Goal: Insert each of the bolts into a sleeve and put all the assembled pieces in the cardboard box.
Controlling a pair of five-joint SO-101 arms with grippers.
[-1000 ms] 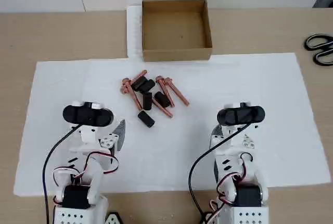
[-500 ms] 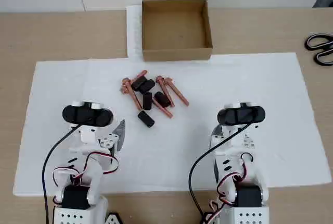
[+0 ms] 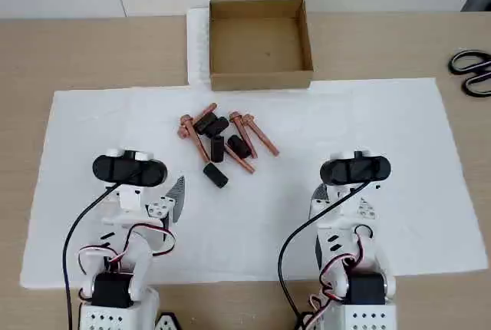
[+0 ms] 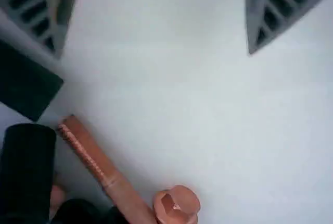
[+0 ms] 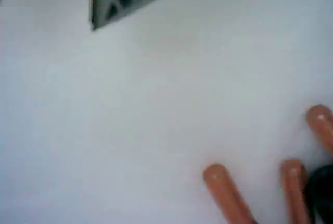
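The copper bolts and short black sleeves lie heaped on the white sheet, near the cardboard box. They look rigid, light, smooth and apt to roll, so a pinch across mid-shank seems best. Both arms sit folded low at the tabletop's near edge. The jaws of the left arm are spread and empty, and so are those of the right arm.

A sheet covers the middle of the surface. Bolts and sleeves lie heaped on it, with the box behind them, the left arm and right arm in front, and scissors far right
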